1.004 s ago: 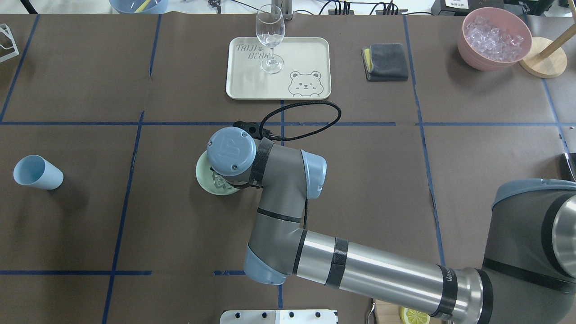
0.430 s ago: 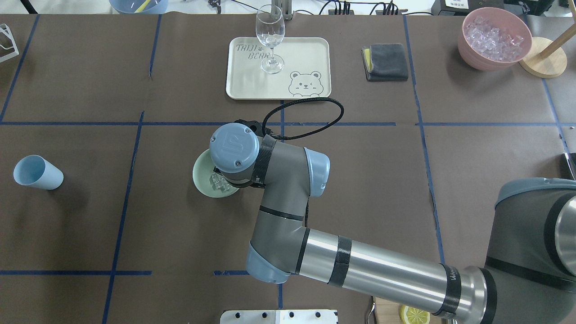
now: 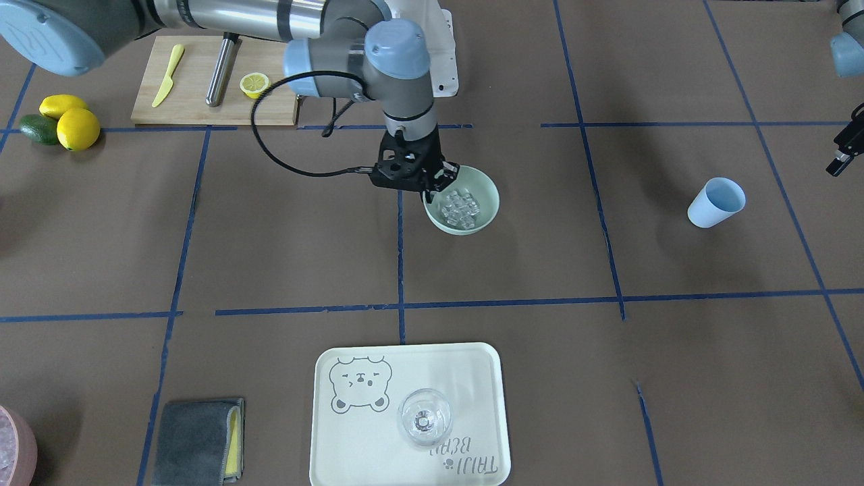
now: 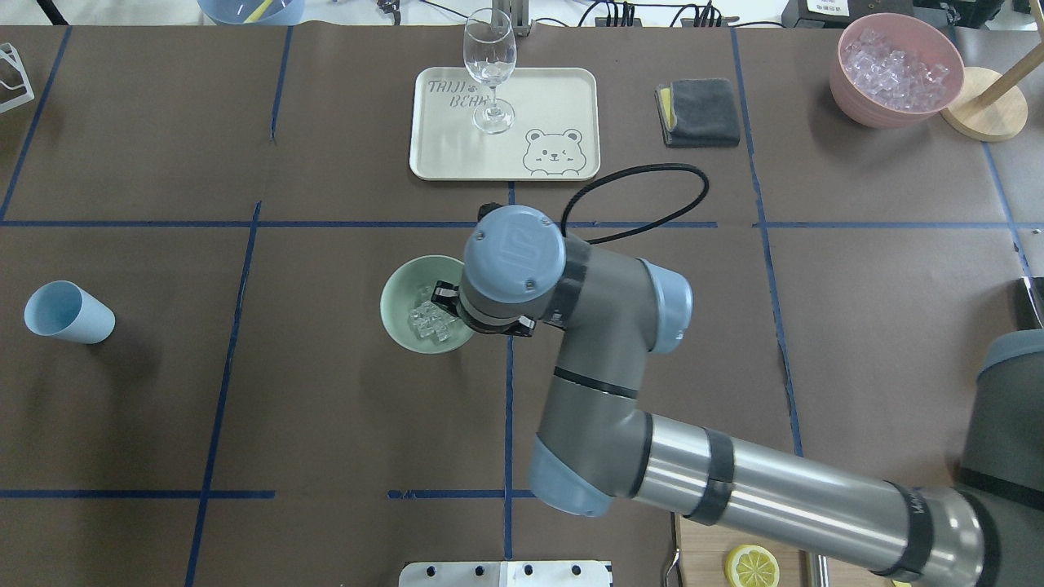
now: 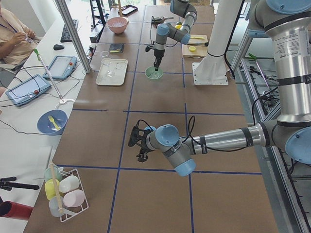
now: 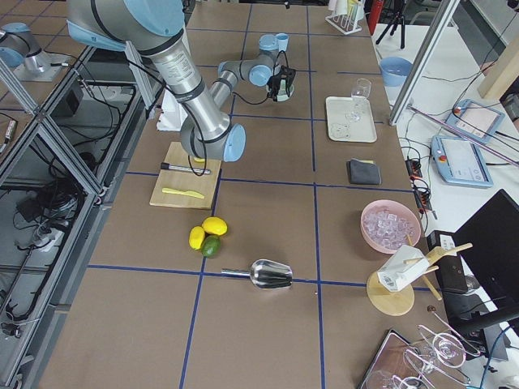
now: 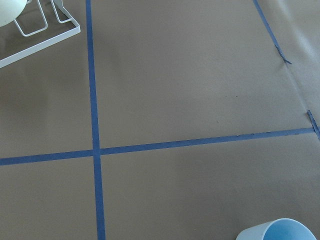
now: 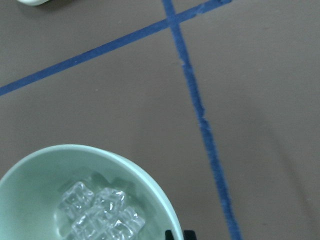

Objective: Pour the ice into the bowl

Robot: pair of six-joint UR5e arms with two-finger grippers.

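Several ice cubes (image 3: 460, 206) lie in the mint bowl (image 3: 467, 228), with the right gripper (image 3: 432, 192) clamped on its rim. Hold it level and let go gently.

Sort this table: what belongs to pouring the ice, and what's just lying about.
In the job: green bowl, ice inside it, right hand gripping its rim.

Lying about: blue cup, wine glass, tray, grey cloth, pink bowl, lemons, scoop.

bowl (image 3: 487, 214): pale mint-green and round, it is held upright above the brown table (image 3: 270, 256), near the middle.
ice (image 3: 461, 206): clear, glassy cubes are lying heaped together on the bowl's bottom.
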